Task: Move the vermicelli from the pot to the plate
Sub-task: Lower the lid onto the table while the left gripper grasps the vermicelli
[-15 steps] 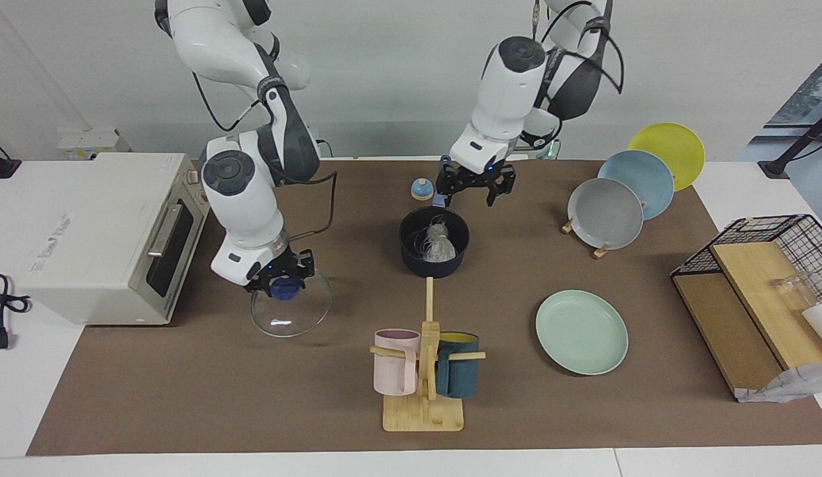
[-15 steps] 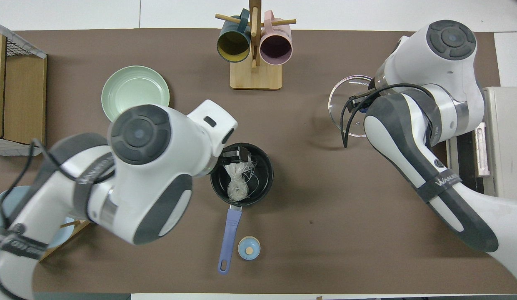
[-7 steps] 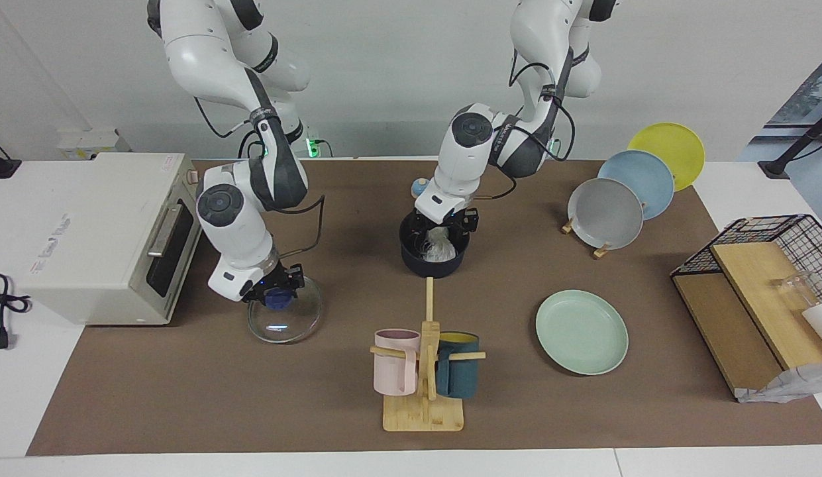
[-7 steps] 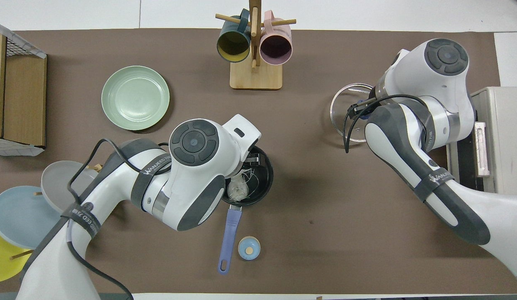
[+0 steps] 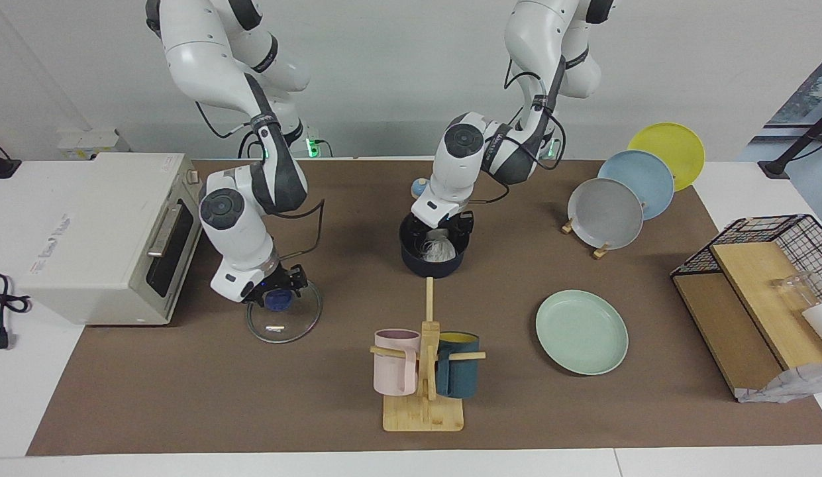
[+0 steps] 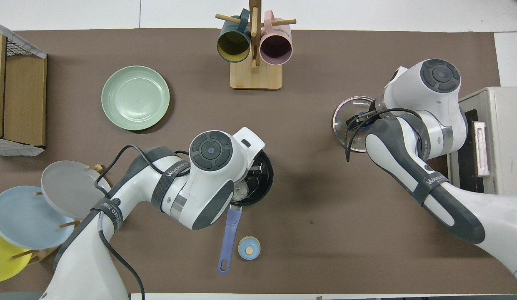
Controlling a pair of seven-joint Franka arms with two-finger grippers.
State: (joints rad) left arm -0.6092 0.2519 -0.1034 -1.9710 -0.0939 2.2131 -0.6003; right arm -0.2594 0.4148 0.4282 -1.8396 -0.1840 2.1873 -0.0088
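Observation:
The dark navy pot [image 5: 432, 266] stands mid-table, its blue handle [image 6: 229, 233] pointing toward the robots. The whitish vermicelli [image 5: 438, 250] lies inside it and also shows in the overhead view [image 6: 241, 192]. My left gripper [image 5: 442, 236] is down inside the pot, right at the vermicelli. The mint-green plate [image 5: 581, 331] lies empty, farther from the robots than the pot, toward the left arm's end. My right gripper [image 5: 278, 297] is opening at the blue knob of the glass lid [image 5: 285, 327], which lies flat on the table.
A wooden mug rack [image 5: 424, 397] with a pink and a teal mug stands farther out than the pot. A toaster oven [image 5: 99, 232] stands beside the lid. Grey, blue and yellow plates [image 5: 609, 212] lean in a rack. A small blue bell [image 6: 248, 248] sits by the pot's handle. A wire basket [image 5: 768, 238] stands at the left arm's end.
My left gripper has come down from above the pot's rim into the pot. My right gripper has lowered the tilted glass lid flat onto the table.

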